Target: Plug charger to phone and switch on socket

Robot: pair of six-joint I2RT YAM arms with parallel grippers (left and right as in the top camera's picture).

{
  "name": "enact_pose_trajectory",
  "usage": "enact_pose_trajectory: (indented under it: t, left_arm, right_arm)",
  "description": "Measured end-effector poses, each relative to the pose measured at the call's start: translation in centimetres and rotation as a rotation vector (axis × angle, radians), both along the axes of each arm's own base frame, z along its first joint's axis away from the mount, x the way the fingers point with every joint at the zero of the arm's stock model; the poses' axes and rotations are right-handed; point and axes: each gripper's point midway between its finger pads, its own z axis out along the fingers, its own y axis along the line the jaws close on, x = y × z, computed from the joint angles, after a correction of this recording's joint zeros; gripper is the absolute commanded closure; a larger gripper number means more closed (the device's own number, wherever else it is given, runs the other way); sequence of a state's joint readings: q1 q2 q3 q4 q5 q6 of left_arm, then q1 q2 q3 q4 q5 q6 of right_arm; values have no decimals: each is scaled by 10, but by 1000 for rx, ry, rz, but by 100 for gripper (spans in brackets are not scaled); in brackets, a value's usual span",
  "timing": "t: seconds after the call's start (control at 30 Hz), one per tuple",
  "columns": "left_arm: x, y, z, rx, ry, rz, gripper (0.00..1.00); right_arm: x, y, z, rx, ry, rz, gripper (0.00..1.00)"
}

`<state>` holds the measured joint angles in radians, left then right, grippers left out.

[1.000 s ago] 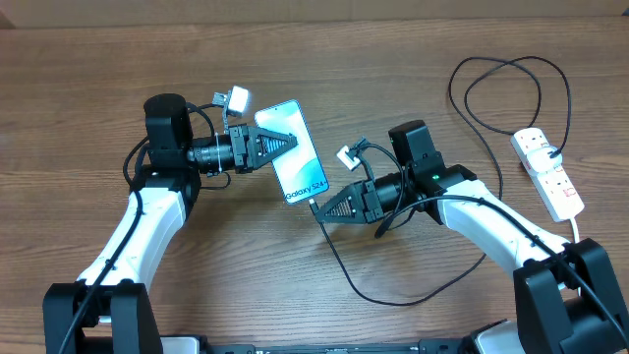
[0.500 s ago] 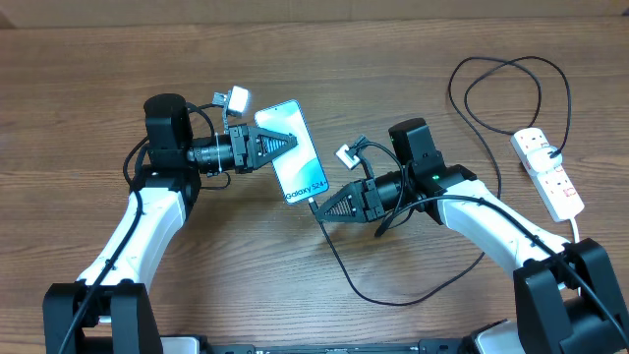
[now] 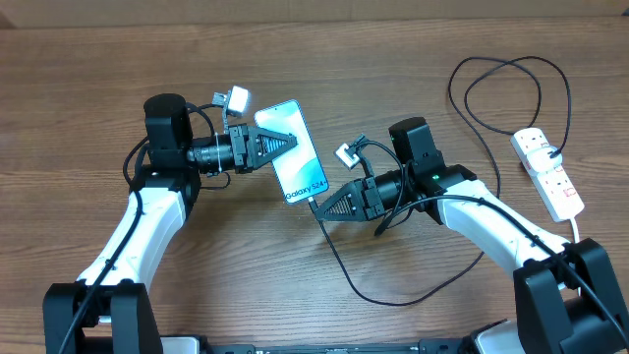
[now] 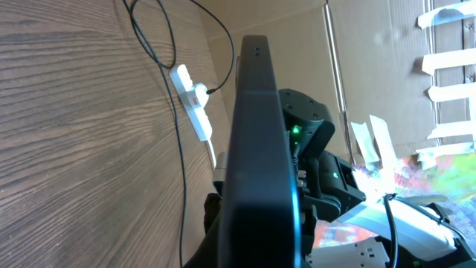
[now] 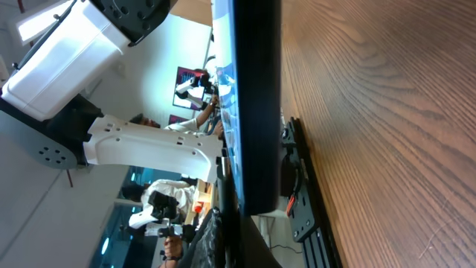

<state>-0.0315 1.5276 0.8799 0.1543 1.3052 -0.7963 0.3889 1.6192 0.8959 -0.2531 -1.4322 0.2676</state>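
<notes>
Overhead, the phone [image 3: 300, 162] sits just toward 11 o'clock from the table's [image 3: 393, 49] middle, screen up, its bottom edge pointing to 5 o'clock. The left gripper [image 3: 291, 141] reaches in from 9 o'clock, one finger lying over the screen. The left wrist view adds that the phone [image 4: 256, 149] is edge-on and lifted off the wood, so the jaws are clamped across its thickness.

The right gripper [image 3: 316, 208] comes from 3 o'clock, its fingers narrowed to a point at the phone's bottom edge, where the charger [image 3: 339, 265] begins. They look pinched on its tip, though only a little of the connector itself shows in the overhead view. The cable sags toward 6 o'clock, then loops up to 1 o'clock.

The socket [image 3: 548, 174] lies at 3 o'clock, well apart from both grippers. The right wrist view shows the phone's [image 5: 256, 112] dark edge against the wood.
</notes>
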Motion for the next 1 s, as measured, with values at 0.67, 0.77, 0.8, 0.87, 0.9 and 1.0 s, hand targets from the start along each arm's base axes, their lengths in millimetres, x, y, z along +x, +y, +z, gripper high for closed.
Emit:
enact_pose_trajectory:
  t: [0.67,0.77,0.8,0.87,0.9,1.0]
  left_arm:
    - [0,0,0,-13,64,9,96]
    - [0,0,0,-13,64,9,96]
    - [0,0,0,-13,64,9,96]
    - [0,0,0,-13,63,9,96]
    - [0,0,0,-12,62,9,96]
    - [0,0,0,-12,59,8,96]
  right_arm:
    - [0,0,0,-4,13,-2,96]
    - [1,0,0,-4,13,-2,96]
    - [1,0,1,-3,12,-2,96]
    - [0,0,0,-3,13,-2,96]
    - [1,0,0,-4,12,-2,96]
    - [0,0,0,-3,12,-2,96]
